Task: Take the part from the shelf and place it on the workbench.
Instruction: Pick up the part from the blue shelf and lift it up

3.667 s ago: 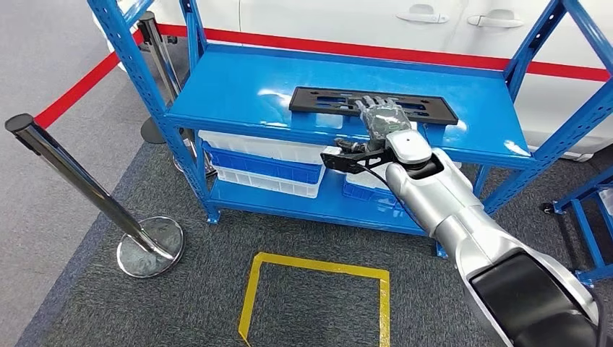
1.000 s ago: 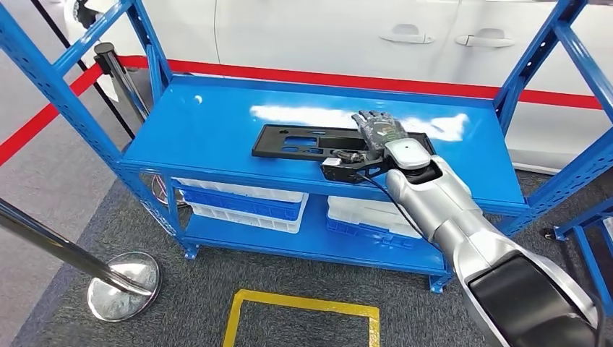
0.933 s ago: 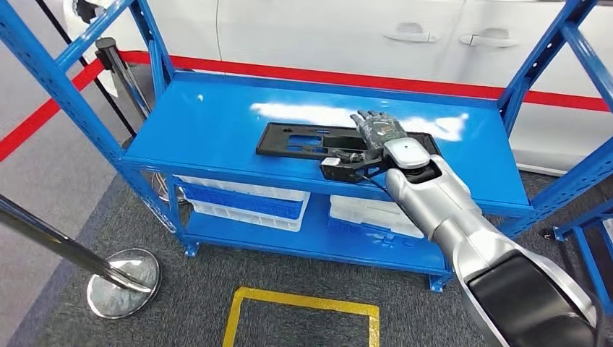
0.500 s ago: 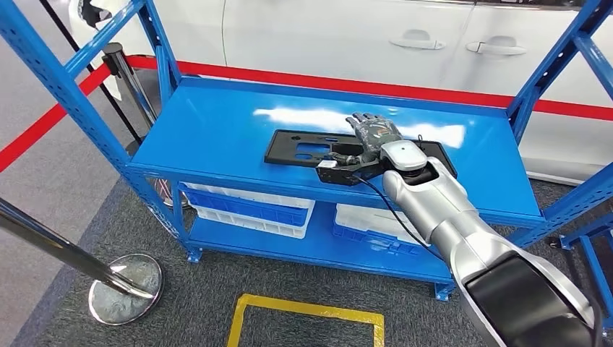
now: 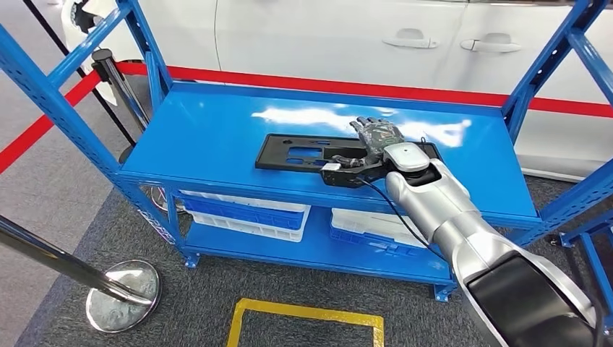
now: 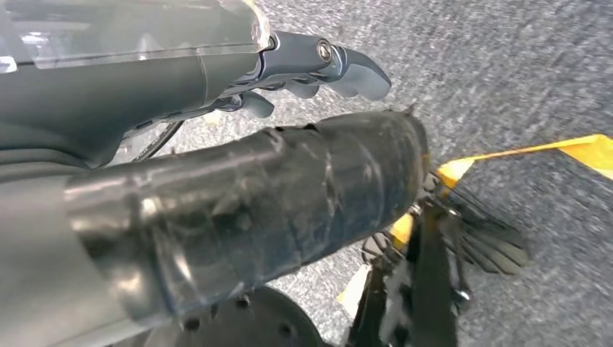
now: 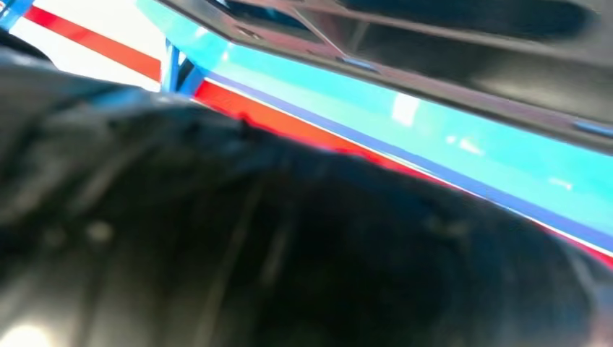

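Note:
A flat black part with cut-outs lies lengthwise on the top board of the blue shelf, close to its front edge. My right hand lies over the part's right half, fingers open and reaching past its far edge, not gripping it yet. The right wrist view looks along the part's edge above the blue board, behind the dark blur of that hand. In the left wrist view my left hand hangs over grey carpet, holding nothing.
Blue uprights frame the shelf on both sides. White and blue bins sit on the lower board. A chrome stanchion leans at lower left, a yellow tape square marks the carpet, and a white car stands behind.
The whole picture shifted as the camera moved. Since the oldest frame the part lies nearer the shelf's front edge, with my right hand still on it. Over the last second little else differs.

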Controlling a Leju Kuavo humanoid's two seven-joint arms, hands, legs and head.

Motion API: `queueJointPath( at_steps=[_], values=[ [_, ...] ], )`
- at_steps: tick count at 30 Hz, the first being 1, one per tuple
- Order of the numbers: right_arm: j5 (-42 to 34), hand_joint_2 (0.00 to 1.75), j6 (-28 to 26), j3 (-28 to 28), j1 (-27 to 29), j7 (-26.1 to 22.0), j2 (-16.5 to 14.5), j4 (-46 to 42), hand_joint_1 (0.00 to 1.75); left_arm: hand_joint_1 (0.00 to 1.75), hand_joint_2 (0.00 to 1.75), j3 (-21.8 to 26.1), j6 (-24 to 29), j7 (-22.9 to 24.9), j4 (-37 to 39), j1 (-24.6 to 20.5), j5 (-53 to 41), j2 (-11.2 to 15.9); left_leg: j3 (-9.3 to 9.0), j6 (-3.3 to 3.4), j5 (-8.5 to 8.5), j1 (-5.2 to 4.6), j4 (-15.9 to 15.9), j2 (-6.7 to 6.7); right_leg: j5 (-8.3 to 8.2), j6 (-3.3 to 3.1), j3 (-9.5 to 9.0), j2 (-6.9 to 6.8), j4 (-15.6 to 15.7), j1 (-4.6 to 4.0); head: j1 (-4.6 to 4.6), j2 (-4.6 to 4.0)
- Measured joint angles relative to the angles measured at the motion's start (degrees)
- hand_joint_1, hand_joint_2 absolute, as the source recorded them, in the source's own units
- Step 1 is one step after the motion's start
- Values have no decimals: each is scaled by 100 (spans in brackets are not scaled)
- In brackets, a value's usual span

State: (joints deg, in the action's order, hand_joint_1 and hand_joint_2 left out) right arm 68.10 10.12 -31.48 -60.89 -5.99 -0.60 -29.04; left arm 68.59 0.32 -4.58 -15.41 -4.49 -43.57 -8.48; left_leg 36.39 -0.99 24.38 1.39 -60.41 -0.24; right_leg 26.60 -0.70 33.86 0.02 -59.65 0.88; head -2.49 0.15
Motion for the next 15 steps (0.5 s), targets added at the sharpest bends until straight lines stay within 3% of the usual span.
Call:
queueJointPath(
  at_steps=[3,5,8,10,11,12,14,15],
  values=[
    [-52,0,86,-11,-15,-83,-13,25,0,0,0,6,-31,-19,-1,-14,-20,-3,-38,103,19,-21,90,-15,13,76,9,0,5,-24,2,1],
    [-91,0,132,-20,-24,-145,-20,40,0,0,0,14,-42,-25,-1,-16,-29,-4,-71,180,6,-11,133,-11,126,117,59,-1,-138,-10,3,1],
    [-109,0,175,-49,-32,-221,-21,76,0,0,0,33,-58,-34,-7,-15,-40,-3,-96,255,12,-17,161,-2,587,150,509,1,-1076,-5,3,1],
    [-115,0,200,-86,-6,-250,-21,112,0,0,0,39,-66,-37,-21,-17,-40,-2,-105,269,22,-29,158,-12,690,152,793,0,-1575,-5,3,1],
    [-121,0,207,-102,2,-257,-22,128,0,0,0,41,-71,-37,-29,-18,-41,-2,-115,271,29,-33,157,-21,576,140,795,0,-1524,-6,3,1],
    [-128,0,211,-111,1,-260,-24,140,0,0,0,42,-75,-36,-37,-17,-41,-3,-132,268,38,-35,154,-29,369,120,686,0,-1249,-9,3,1],
    [-154,0,214,-120,-28,-262,-30,154,0,0,0,47,-83,-35,-45,-14,-44,-10,-158,244,66,-48,141,-35,-21,58,341,0,-459,-33,2,1],
    [-171,0,220,-126,-46,-262,-38,160,0,0,0,53,-85,-33,-48,-13,-51,-15,-156,224,74,-54,136,-34,-109,35,219,1,-191,-51,2,1]
  ],
)
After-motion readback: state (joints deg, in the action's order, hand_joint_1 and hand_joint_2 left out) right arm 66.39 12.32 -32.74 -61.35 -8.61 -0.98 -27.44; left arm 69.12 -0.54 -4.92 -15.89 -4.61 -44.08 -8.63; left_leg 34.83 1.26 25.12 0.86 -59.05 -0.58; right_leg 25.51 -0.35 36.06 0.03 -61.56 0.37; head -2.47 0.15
